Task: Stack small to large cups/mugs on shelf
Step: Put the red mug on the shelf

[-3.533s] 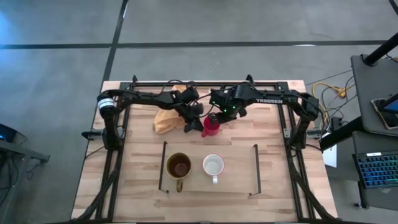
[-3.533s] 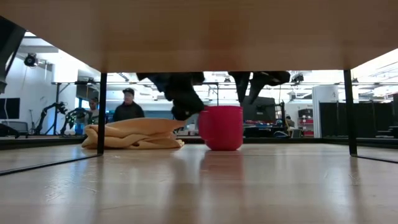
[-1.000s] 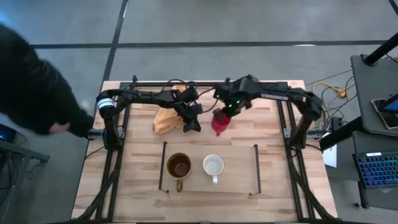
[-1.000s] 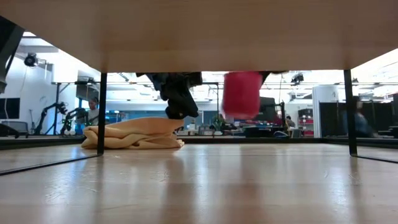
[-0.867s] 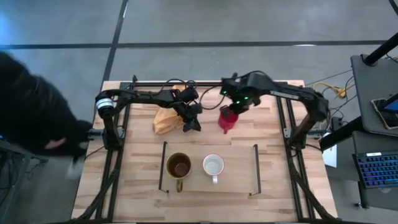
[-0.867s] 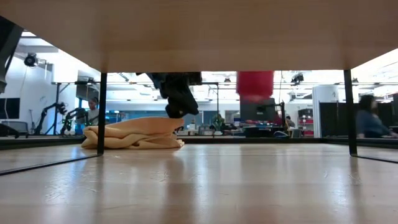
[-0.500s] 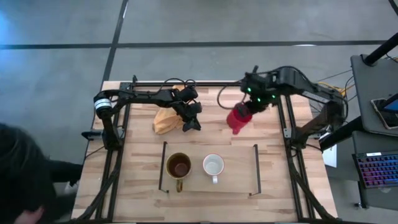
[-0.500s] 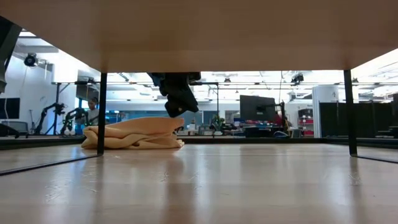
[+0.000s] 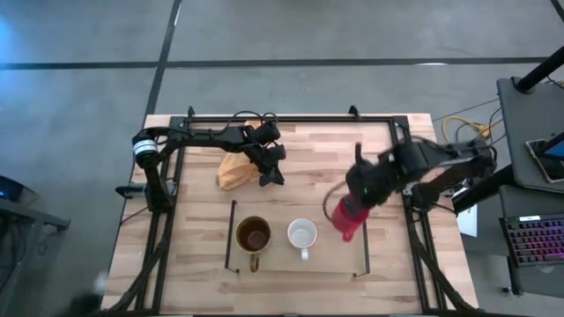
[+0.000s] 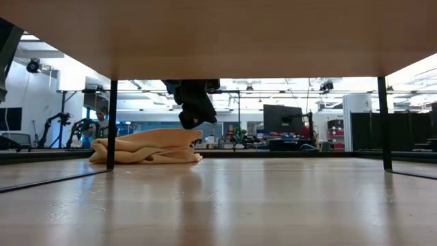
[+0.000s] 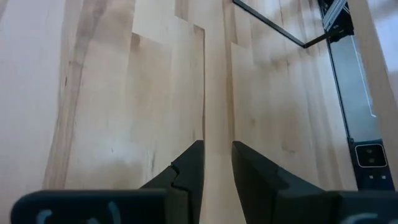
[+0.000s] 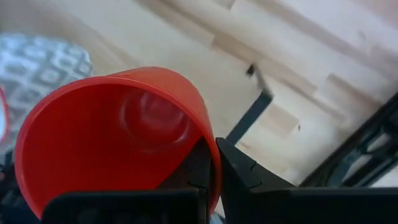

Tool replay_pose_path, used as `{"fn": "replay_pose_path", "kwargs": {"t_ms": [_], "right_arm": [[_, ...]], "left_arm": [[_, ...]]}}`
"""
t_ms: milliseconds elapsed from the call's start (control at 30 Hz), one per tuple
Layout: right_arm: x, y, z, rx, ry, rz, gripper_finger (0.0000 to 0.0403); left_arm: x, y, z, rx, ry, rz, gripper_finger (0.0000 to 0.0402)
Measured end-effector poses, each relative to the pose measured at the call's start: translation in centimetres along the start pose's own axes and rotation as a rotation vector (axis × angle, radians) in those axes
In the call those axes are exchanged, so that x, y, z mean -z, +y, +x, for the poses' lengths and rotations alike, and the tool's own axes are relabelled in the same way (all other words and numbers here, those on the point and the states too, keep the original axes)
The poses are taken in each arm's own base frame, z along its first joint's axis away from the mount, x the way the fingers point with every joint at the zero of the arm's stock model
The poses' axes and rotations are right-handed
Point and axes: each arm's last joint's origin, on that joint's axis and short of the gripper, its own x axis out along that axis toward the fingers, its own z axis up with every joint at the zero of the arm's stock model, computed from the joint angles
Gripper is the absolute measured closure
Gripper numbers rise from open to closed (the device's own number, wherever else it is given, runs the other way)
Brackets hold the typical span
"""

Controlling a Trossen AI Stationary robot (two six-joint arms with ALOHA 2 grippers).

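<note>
The right hand [image 9: 352, 211], clamped on the red mug's [image 9: 346, 218] rim, has swung it over the shelf [image 9: 335, 251] beside the white mug [image 9: 302, 234]; setting it down there looks next. The left hand [image 9: 271, 173], fingers slightly apart, idles by the cloth [image 9: 234, 171].

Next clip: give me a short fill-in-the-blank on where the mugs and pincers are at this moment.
1. The right pincer is shut on the wall of the ____ mug.
2. On the shelf, the white mug stands beside the ____ mug.
3. The left pincer hangs beside the yellow ____.
4. The number of mugs standing on the shelf is ____.

Missing words: red; olive-brown; cloth; two
</note>
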Motion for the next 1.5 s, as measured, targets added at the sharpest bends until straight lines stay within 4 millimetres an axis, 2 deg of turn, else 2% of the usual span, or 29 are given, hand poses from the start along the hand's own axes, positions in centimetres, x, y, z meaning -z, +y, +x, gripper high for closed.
{"fn": "replay_pose_path", "kwargs": {"t_ms": [167, 367, 533, 700, 1500], "right_arm": [[2.4, 1.3, 1.1, 0.046, -0.03, 0.044, 0.0394], [3.4, 2.6, 2.7, 0.08, -0.053, 0.115, 0.0394], [4.5, 4.1, 4.2, 0.089, -0.026, 0.07, 0.0394], [5.5, 4.8, 4.8, 0.097, -0.025, 0.008, 0.0394], [5.6, 5.0, 5.5, 0.126, -0.046, -0.042, 0.0393]], "left_arm": [[0.0, 0.0, 0.0, 0.0, -0.003, 0.002, 0.0334], [-0.1, 0.0, 0.0, 0.001, -0.006, -0.023, 0.0334], [-0.1, -0.2, 0.2, 0.004, -0.002, -0.062, 0.0334], [0.0, -0.4, 0.3, 0.009, 0.003, -0.064, 0.0334], [0.0, -1.1, 0.9, 0.021, 0.017, -0.049, 0.0334]]}}
